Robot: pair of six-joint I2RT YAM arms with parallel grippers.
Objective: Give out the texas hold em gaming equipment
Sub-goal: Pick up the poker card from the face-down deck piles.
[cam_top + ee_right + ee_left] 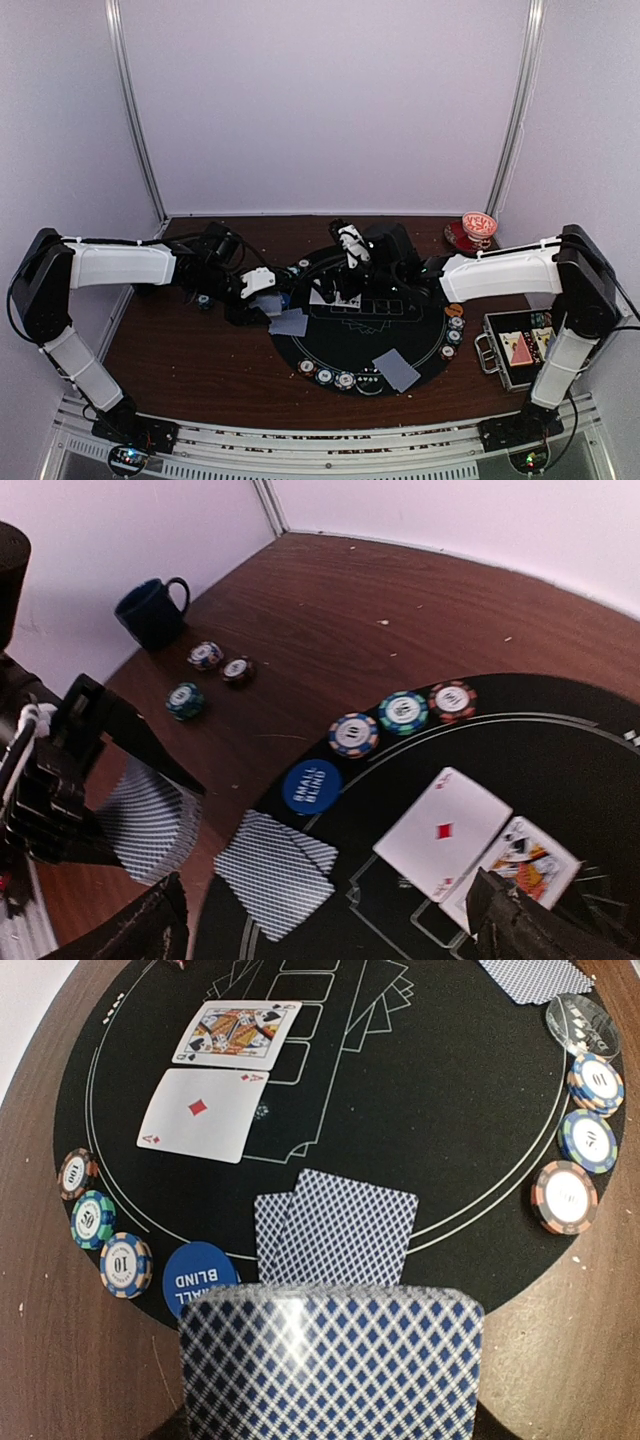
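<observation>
– Cards in a deck point(330, 1360): by which side are they being gripped?
– The deck is being clamped, backs up, in the left gripper point(265, 293), which is being held over the left edge of the round black mat point(350, 350) on the worktop point(190, 360).
– And the right gripper point(325, 910)?
– Its jaws are being kept wide apart with nothing between them, above two face-up cards. These are an ace of diamonds point(445, 830) and a picture card point(525, 860), lying just beside each other near the mat's middle.
– What is being shown beside the deck?
– Two face-down cards point(335, 1230) are lying overlapped at the mat's edge, with a blue disc point(198, 1275) just beside them. Three chips point(92, 1218) are lying in a row along the rim next to that disc, and three more chips point(587, 1140) further round it. Another three chips point(205, 655) are lying on bare wood near a dark mug point(150, 610).
– And on the right?
– An open metal case point(515, 350) is sitting by the right arm, and a red cup point(478, 228) on a saucer in the far corner.
</observation>
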